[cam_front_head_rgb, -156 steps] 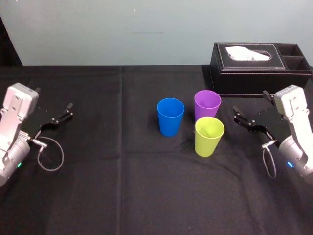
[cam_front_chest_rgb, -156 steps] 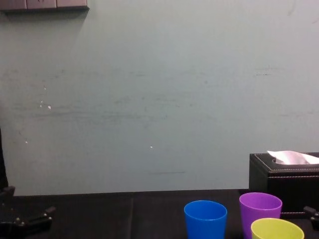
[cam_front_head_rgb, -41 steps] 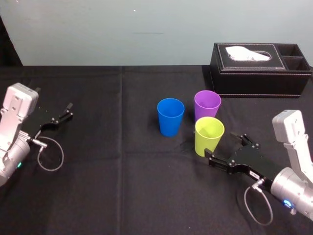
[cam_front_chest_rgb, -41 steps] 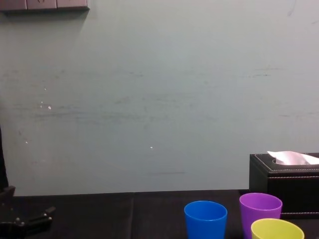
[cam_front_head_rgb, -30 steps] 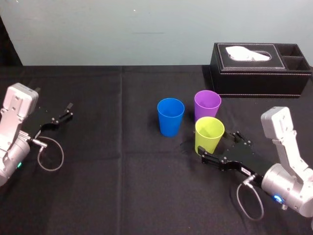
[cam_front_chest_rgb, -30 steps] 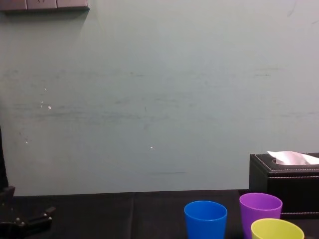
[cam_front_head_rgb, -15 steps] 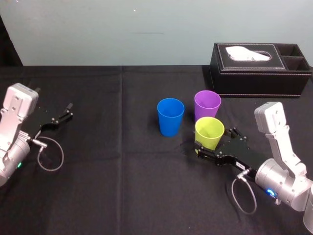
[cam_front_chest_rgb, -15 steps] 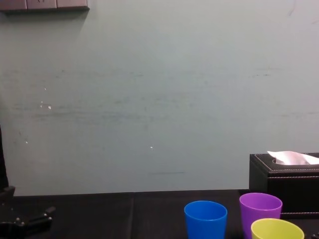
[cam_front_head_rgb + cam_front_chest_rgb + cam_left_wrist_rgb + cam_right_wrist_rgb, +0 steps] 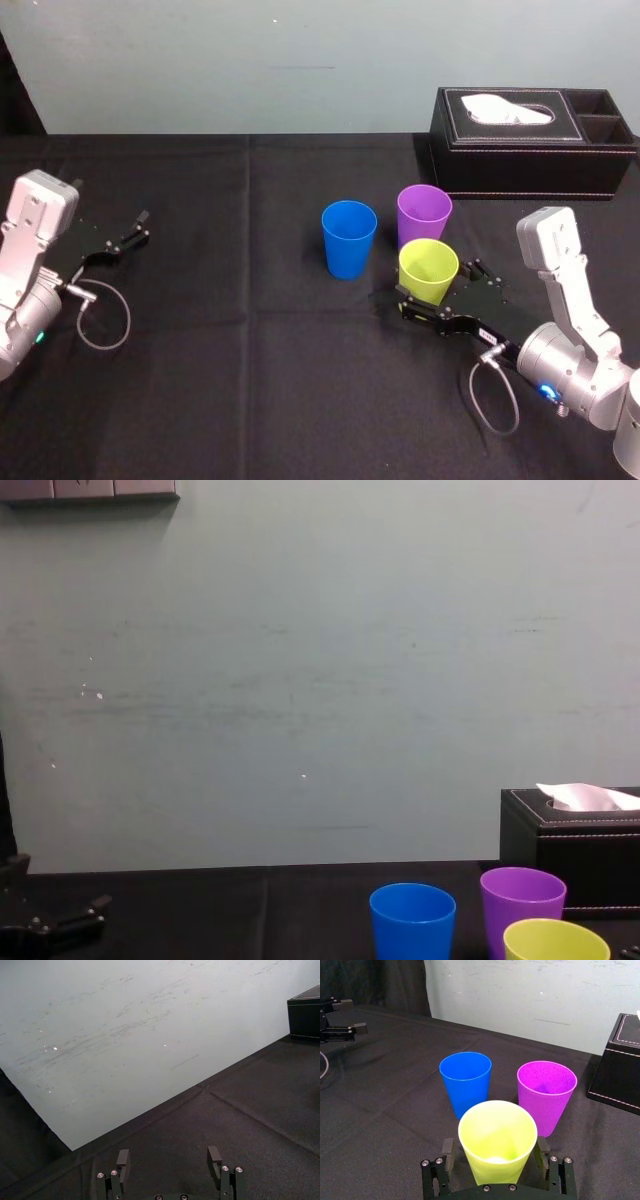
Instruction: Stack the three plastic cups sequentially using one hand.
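While the right tool (image 9: 440,292) straddles the yellow-green cup (image 9: 428,272) right of the table's (image 9: 250,400) centre, jaws apart, a gentle squeeze and straight lift should spare the purple cup (image 9: 424,210) close behind; the left tool (image 9: 118,243) idles, jaws apart, near the left edge.

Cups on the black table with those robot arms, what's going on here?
The right gripper has its open fingers on either side of the yellow-green cup, placed to grip it. The blue cup and purple cup stand upright close by. None of the three is inside another, so nothing is stacked yet. The left gripper sits idle, open, at the table's left side.
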Available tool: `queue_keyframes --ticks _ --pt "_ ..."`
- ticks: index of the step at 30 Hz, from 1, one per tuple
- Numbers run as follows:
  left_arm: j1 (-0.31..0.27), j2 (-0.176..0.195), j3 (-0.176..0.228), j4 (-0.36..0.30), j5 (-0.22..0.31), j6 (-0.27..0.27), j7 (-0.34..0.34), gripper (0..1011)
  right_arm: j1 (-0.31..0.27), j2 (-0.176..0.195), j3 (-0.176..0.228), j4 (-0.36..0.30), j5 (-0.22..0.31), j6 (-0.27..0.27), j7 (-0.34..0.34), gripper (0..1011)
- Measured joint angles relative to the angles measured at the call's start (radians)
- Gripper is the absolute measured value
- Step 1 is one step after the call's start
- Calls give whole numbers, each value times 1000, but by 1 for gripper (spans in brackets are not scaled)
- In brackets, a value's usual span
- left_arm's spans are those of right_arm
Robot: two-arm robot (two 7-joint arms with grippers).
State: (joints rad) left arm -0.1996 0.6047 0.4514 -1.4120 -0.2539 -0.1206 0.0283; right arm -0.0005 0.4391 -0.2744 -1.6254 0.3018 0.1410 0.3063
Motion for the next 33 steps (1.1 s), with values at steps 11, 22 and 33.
queue_keyframes --ticks 11,22,33 --pt "0 0 0 0 0 0 0 1011 0 2 0 0 2 0 0 964" --pt "0 0 0 0 0 0 0 1011 -1 2 0 -1 3 0 -1 754" --pt "0 0 0 0 0 0 0 1012 -4 27 16 -93 41 27 41 730"
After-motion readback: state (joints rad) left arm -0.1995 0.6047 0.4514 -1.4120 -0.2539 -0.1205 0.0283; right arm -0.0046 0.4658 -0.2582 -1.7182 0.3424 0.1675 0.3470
